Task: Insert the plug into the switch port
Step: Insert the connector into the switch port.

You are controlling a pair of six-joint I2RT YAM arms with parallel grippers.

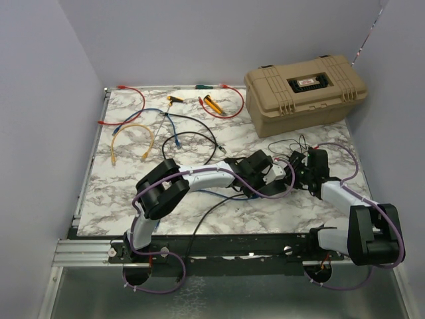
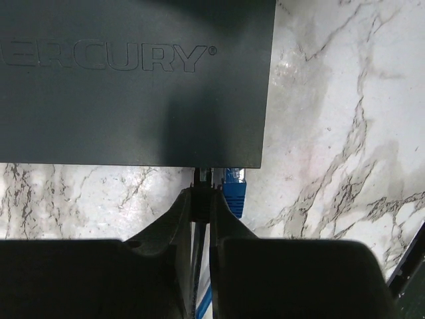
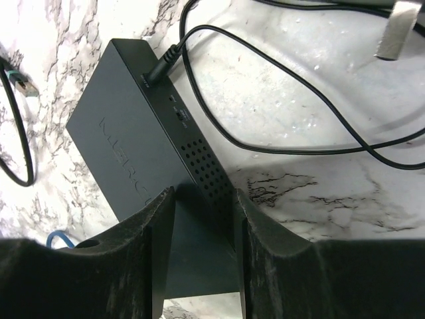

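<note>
plug meets switch edge | blue plug beside, near corner

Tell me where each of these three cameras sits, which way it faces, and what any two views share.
Top external: fixed above and behind, looking down on the table; left arm, right arm and their bases show.
Left wrist: looks along its jaws, shut on the plug at the switch port edge.
Right wrist: looks down past its jaws, which clamp the switch end.
Shared: both wrist views show the switch.
</note>
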